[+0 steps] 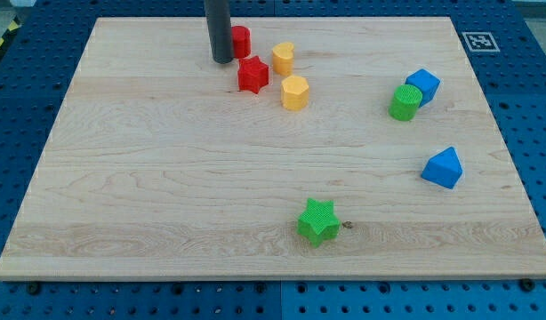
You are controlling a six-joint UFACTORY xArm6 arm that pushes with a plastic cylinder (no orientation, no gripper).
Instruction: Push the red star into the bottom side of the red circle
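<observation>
The red star point(252, 74) lies near the view's top, left of centre. The red circle point(241, 41) stands just above it, slightly to the left, partly hidden behind my rod. No clear gap shows between star and circle. My tip point(222, 60) rests on the board just left of the red circle and up-left of the red star, close to both. I cannot tell whether it touches the circle.
A yellow heart point(283, 58) and a yellow hexagon point(294, 92) sit right of the red star. A green cylinder point(404, 102) touches a blue block point(423, 86) at the right. A blue triangle point(443, 168) lies lower right, a green star point(318, 221) near the bottom.
</observation>
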